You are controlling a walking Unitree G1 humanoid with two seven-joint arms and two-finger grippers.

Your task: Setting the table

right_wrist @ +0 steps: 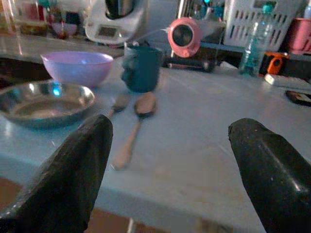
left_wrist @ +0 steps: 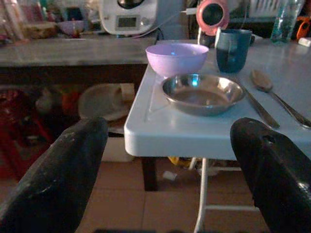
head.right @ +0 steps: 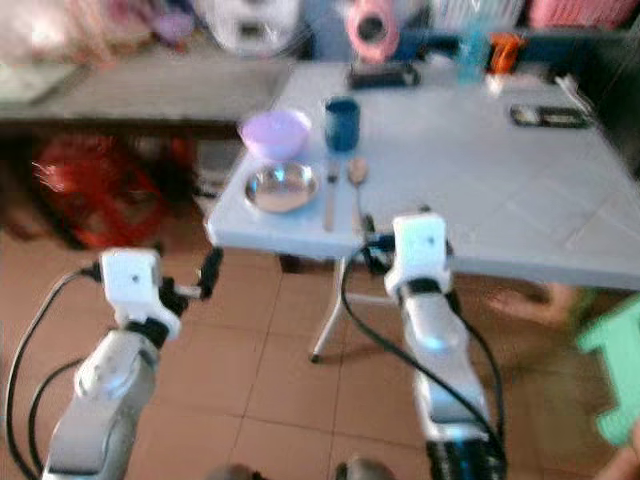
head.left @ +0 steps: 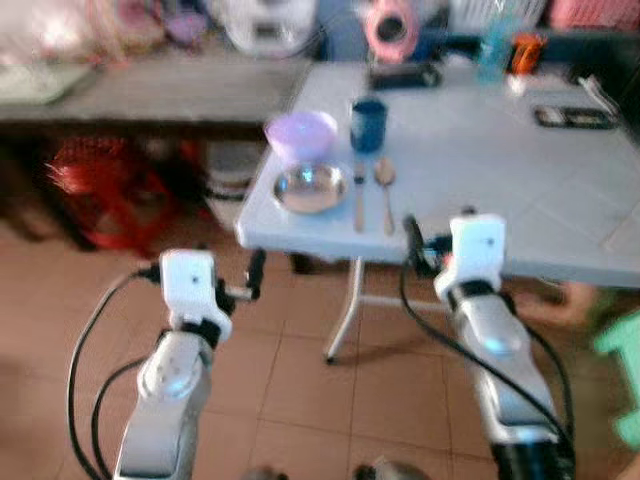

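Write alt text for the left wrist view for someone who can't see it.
A steel plate sits near the corner of a pale blue table, with a purple bowl and blue cup behind it and a fork and spoon beside it. The open left gripper frames the view, short of the table edge.

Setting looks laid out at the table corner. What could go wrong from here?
1. The metal plate sits close to the table corner; a bump could push it off.
2. The right gripper is at the table edge, near the spoon handle, and might knock it.
3. Head views are blurred, so aiming may be poor.
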